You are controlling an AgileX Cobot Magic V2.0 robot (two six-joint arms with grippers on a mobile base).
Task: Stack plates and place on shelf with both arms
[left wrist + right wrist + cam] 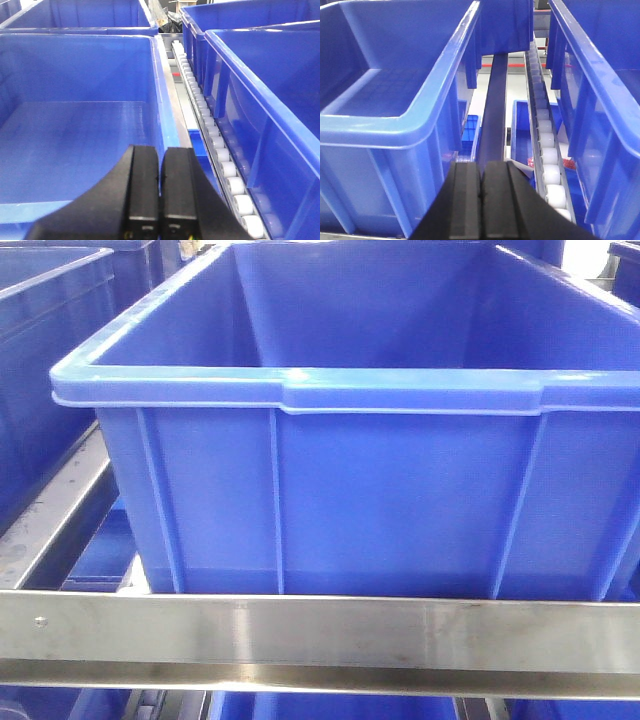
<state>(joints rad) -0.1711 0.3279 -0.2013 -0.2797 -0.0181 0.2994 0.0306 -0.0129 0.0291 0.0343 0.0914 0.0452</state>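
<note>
No plates show in any view. The shelf [320,635] appears as a brushed steel front rail running across the bottom of the front view. My left gripper [160,152] is shut with nothing between its black fingers; it hovers over the rim of a blue crate [75,125]. My right gripper [481,167] is also shut and empty, pointing along a dark steel bar [495,100] between two crates.
A large empty blue crate [350,390] sits on the rack just behind the rail, with another blue crate [50,350] to its left. White roller tracks [220,155] [547,150] run between crates in both wrist views. More blue crates [270,100] [395,100] flank the grippers.
</note>
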